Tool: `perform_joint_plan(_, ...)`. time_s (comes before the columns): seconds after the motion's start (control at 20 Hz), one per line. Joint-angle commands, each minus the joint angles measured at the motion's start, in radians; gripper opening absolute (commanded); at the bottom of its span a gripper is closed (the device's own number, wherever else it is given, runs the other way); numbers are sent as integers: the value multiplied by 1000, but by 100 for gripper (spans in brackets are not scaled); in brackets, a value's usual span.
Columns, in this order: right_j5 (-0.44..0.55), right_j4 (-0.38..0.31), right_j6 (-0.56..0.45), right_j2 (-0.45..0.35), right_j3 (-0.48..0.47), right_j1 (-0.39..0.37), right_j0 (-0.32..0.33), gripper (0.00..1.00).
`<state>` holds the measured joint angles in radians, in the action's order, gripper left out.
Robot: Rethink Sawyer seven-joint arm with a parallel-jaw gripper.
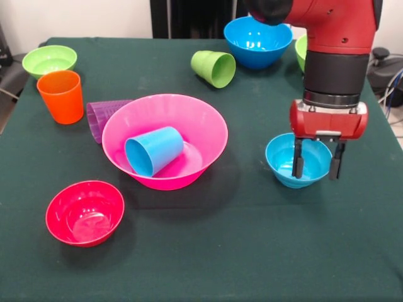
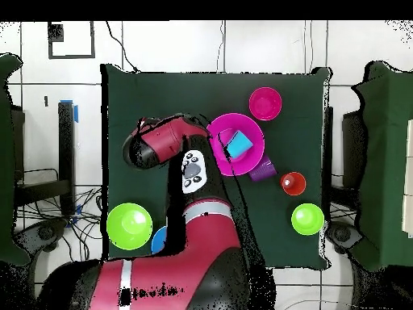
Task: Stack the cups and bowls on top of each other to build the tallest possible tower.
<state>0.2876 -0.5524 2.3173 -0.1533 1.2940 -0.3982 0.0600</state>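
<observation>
Front view, gripper (image 1: 318, 165) spread wide over small light blue bowl (image 1: 298, 160), pink bowl (image 1: 165, 141) well apart

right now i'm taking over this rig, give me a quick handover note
Gripper: open, empty, hanging over the small light blue bowl, one finger over its inside, the other just outside its rim.
Pink bowl: mid-table, with the light blue cup lying on its side inside.
Purple cup: on its side against the pink bowl's rim.
Orange cup upright; green cup tipped over.
Red bowl, blue bowl and green bowl stand loose.
Done: no proper stacking.
Left: nearly everything.
</observation>
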Motion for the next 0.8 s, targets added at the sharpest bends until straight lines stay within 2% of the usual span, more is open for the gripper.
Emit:
perform_joint_plan(0.05,148,1,-171,-135,68,27,47,100)
perform_joint_plan(0.2,163,6,-158,-133,83,20,42,100)
perform_joint_plan(0.55,234,31,-182,-181,100,22,71,100)
perform_joint_plan(0.8,246,22,-181,-185,97,22,71,100)
